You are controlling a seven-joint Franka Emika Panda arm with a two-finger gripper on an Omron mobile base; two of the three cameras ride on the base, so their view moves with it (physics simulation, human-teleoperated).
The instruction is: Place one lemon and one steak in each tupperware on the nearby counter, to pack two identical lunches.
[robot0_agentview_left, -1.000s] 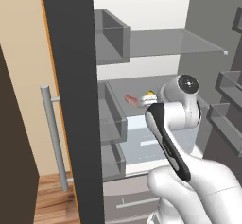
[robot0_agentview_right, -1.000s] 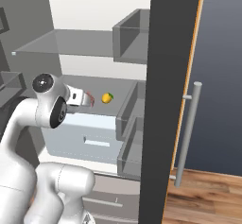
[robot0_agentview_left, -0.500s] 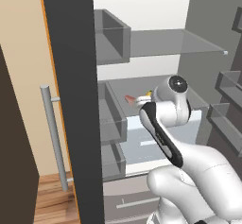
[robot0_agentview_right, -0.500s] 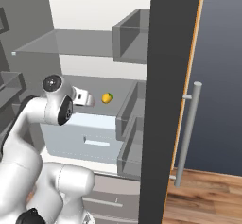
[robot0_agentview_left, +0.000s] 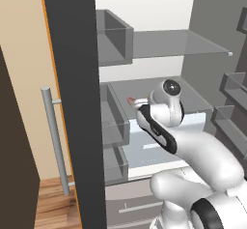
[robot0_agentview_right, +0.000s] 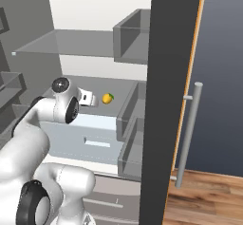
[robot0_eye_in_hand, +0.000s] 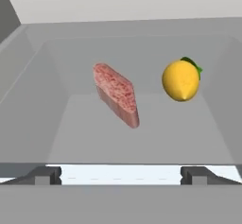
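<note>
Steak (robot0_eye_in_hand: 116, 96) — pink-red, marbled, elongated slab — beside bright-yellow lemon (robot0_eye_in_hand: 181, 80); claw (robot0_eye_in_hand: 121, 175) spread wide, holding nothing.

steak (robot0_eye_in_hand: 116, 95) left of lemon (robot0_eye_in_hand: 181, 80), seemingly apart

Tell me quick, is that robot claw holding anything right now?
Two-finger gripper: open, holding nothing; the flat pink-red steak and round yellow lemon lie untouched ahead of it.

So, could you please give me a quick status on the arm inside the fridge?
Gripper open, empty, facing the shelf. Pink-red marbled steak slab ahead, round yellow lemon beside it, apart. Nothing between fingers and steak.
</note>
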